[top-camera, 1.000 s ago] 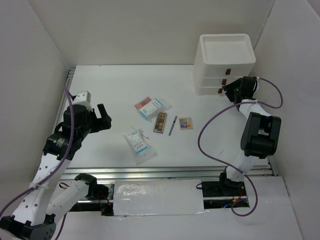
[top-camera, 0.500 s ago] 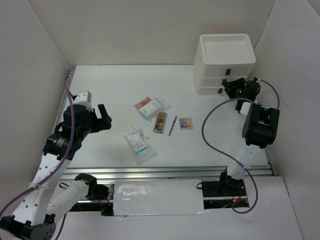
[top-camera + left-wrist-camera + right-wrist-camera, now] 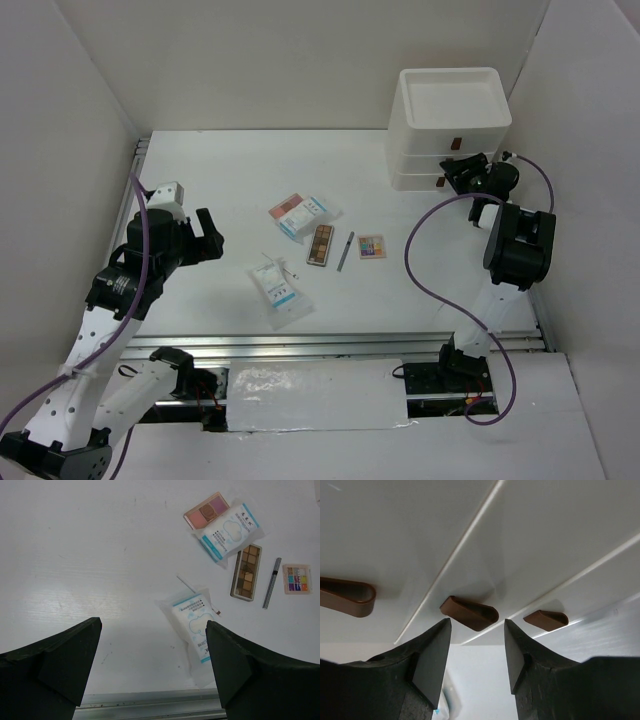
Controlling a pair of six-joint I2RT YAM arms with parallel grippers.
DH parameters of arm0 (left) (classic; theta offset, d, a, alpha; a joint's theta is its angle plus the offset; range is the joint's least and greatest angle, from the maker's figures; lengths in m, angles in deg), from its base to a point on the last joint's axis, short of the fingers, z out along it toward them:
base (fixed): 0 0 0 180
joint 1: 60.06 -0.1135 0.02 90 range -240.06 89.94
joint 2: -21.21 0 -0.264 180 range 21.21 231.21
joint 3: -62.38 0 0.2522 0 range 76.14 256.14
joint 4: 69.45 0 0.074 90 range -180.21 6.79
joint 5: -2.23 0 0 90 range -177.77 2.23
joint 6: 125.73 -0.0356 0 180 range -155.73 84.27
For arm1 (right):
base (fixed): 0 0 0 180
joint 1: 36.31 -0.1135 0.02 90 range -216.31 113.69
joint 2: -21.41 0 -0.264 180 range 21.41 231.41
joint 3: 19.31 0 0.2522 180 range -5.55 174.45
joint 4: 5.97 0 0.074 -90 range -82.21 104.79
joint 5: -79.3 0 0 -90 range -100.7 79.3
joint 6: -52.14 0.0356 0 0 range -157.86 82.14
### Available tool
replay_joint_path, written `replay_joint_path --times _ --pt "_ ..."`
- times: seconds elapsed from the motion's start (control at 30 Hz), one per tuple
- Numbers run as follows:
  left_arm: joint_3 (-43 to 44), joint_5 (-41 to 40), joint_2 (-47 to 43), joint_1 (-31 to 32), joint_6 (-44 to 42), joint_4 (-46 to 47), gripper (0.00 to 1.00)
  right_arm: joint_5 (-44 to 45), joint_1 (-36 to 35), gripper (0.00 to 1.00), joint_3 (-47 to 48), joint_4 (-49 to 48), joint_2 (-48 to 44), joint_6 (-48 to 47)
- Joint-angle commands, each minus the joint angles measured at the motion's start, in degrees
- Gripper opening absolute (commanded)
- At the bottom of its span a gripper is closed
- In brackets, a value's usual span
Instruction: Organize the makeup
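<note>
drawer unit (image 3: 447, 120) blocks right gripper (image 3: 476, 636) | open table (image 3: 220, 170) far-left

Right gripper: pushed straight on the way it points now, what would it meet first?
Probably the middle brown handle of the white drawer unit: it sits just ahead, centred between the open fingers of the right gripper. The gap is hard to judge.
</note>
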Motion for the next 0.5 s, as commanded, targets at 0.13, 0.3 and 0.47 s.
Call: replay_joint_path --times 0.13,0.3,0.47 --pt "-0.35 1.43 0.34 -0.11 -1.11 2.51 1.00 -0.40 0.77 0.52 1.58 -6.58 -0.83 -1.43" --pt "-0.44 1.52 0.34 -0.11 -1.11 2.60 0.99 -1.28 0.86 0.27 1.76 -7.01 -0.91 -1.52" --pt "-0.44 1.78 0.51 -0.11 -1.19 2.60 0.99 -1.28 0.95 0.18 0.44 -7.28 -2.32 -2.31"
